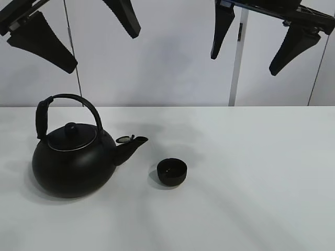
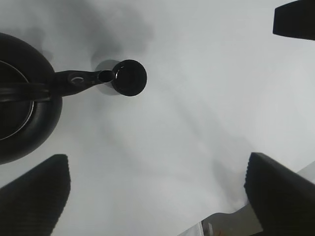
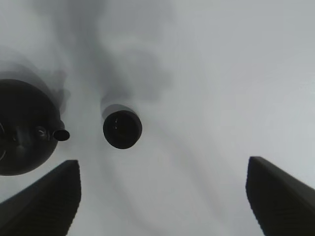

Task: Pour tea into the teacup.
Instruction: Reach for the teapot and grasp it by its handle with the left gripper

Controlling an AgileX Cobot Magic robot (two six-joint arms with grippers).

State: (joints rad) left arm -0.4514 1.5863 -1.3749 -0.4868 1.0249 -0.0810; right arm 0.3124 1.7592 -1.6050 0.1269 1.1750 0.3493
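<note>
Hovering high above the white tabletop [image 1: 261,198]: left gripper [image 1: 102,50] and right gripper [image 1: 245,63], both empty, jaws spread wide, well clear of everything below.

Large round matte-black metal kettle [image 1: 70,162] stands upright at the left, lid on, spout [image 1: 133,144] pointing right. Small low matte-black handleless teacup [image 1: 172,172] sits upright just right of the spout tip, near it but apart, a little left of mid-table. There is a glint inside the cup; cannot tell whether it is liquid.

Step in hand, by my reading: reach for the kettle. Pouring not yet begun.

Notes for doing it well:
- The left gripper is nearer the kettle. Bring it down on the crown of the arched handle [image 1: 70,97], jaws straddling the bar.
- Close firmly; a filled kettle is likely heavy and may swing.
- Lift straight, set the spout over the cup's centre, tilt slowly.
- The cup is small and probably light, so a nudge from the spout could shift or tip it.
- Keep the right gripper out of the pour path.
</note>
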